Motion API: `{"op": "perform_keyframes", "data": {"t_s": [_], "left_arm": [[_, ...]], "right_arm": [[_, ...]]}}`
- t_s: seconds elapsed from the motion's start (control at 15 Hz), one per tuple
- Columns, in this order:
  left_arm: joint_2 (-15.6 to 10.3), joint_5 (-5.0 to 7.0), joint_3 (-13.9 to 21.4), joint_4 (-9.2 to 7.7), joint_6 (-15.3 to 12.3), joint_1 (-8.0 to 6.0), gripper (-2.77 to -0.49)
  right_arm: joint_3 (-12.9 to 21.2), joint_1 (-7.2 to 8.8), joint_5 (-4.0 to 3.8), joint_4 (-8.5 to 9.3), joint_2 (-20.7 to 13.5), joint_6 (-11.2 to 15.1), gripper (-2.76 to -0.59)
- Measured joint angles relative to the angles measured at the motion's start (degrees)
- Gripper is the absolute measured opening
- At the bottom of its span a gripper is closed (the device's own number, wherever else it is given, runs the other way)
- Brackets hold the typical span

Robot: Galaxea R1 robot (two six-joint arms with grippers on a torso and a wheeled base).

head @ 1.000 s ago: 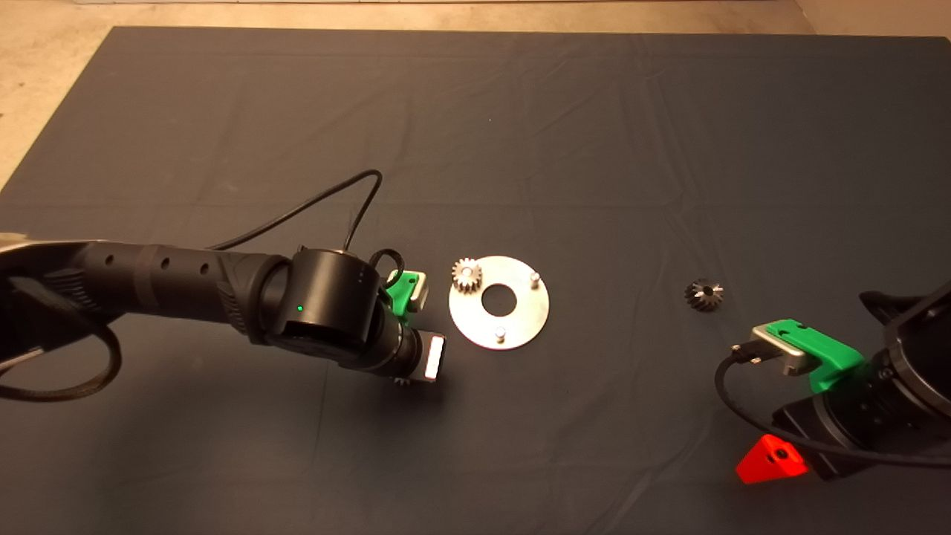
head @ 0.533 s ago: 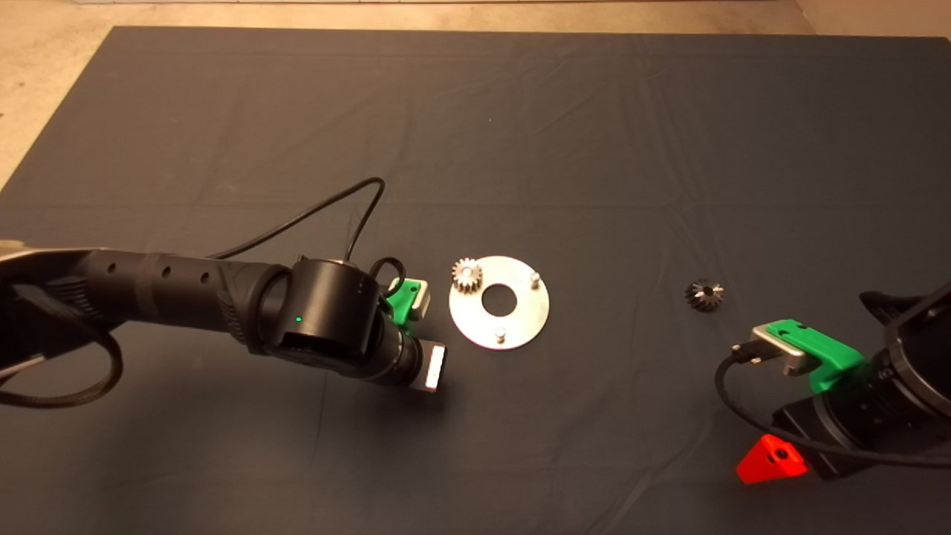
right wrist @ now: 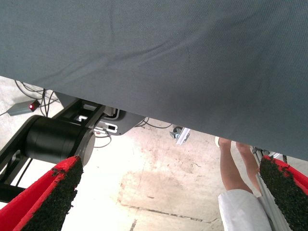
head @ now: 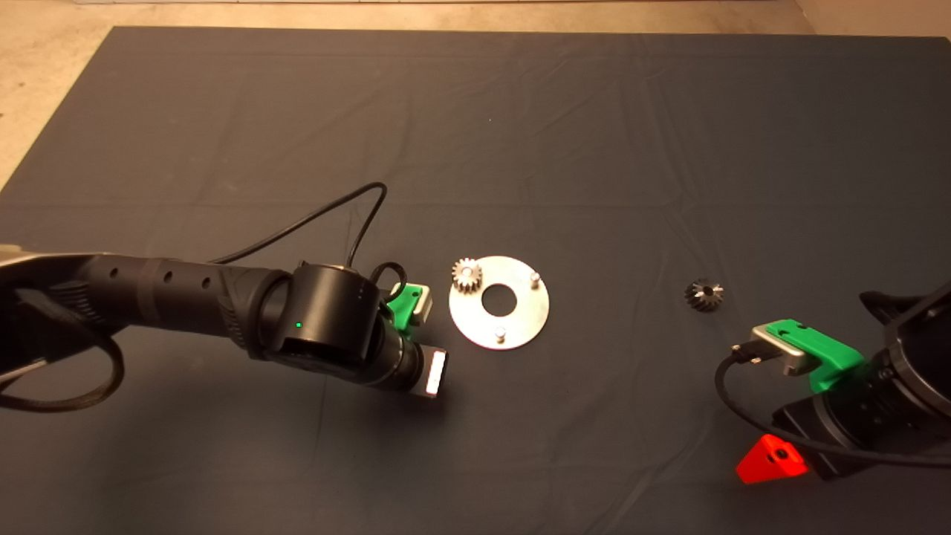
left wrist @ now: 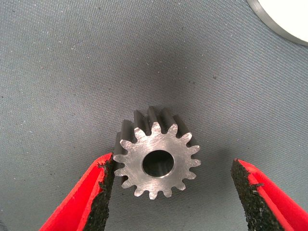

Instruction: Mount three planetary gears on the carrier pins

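Head view: the left arm (head: 186, 297) reaches in over the dark mat (head: 475, 134) on the desk, its left tool (head: 416, 364) held low just beside the round metal disc (head: 520, 323), on the side facing the arm. The fingers are hidden beneath the wrist housing in this view.

Left wrist view: the left tool (left wrist: 173, 192) stands part open, one red finger (left wrist: 91, 197) on each side of a silvery planetary gear (left wrist: 156, 161). The gear lies flat on the mat with its centre hole facing up. One pad is just beside the gear's teeth; whether it touches them cannot be told. The other pad is clearly apart from the gear. Nothing is gripped. A bright edge of the disc (left wrist: 284, 17) shows in one corner, near the gear but apart from it.

Head view, disc: three carrier pins stand in a triangle around the large centre hole. One gear (head: 466, 275) is seated at the pin on the disc's left rim. The far-right pin (head: 533, 278) and the near pin (head: 500, 333) are bare. A third, darker gear (head: 703, 295) lies on the mat well apart to the right of the disc.

Right tool (head: 773, 461): parked at the lower right edge. Right wrist view shows its pads (right wrist: 55, 197) spread wide with nothing between them, the mat's underside edge, floor, and a person's legs (right wrist: 233, 168).
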Motion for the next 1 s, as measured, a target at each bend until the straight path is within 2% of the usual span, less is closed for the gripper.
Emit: {"op": "perform_keyframes", "data": {"t_s": [0.6,1.0], "left_arm": [[-0.01,0.02,0.00,0.01,1.38,0.30,-2.01],[-0.01,0.04,0.00,0.01,1.43,0.30,-2.04]], "right_arm": [[0.00,0.00,0.00,0.00,0.00,0.00,-0.63],[0.00,0.00,0.00,0.00,0.00,0.00,-0.63]]}}
